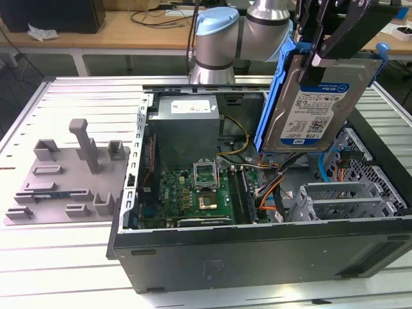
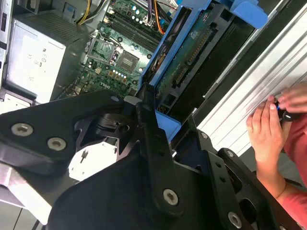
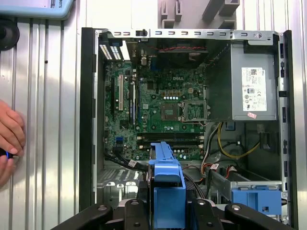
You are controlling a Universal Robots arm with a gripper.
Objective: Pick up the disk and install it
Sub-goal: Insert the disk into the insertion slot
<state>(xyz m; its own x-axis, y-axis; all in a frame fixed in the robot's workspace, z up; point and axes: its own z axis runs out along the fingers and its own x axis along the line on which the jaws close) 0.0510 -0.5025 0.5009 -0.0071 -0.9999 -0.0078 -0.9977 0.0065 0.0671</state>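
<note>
Exterior view: gripper [image 1: 327,56] holds the disk [image 1: 318,106] above the open computer case [image 1: 257,248].

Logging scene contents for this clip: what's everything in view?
disk: one, silver in blue carrier, held above the case
computer case: one, black, open on the table
power supply: one, grey, inside the case
motherboard: one, green, inside the case
bare bracket: one, blue, in drive cage
fixture plate: one, grey, exterior view's left
table: one, silver, under everything
person's hands: two, beside the case
arm: one, silver-blue, over the case
pincer: one, black, shut on the disk
</note>
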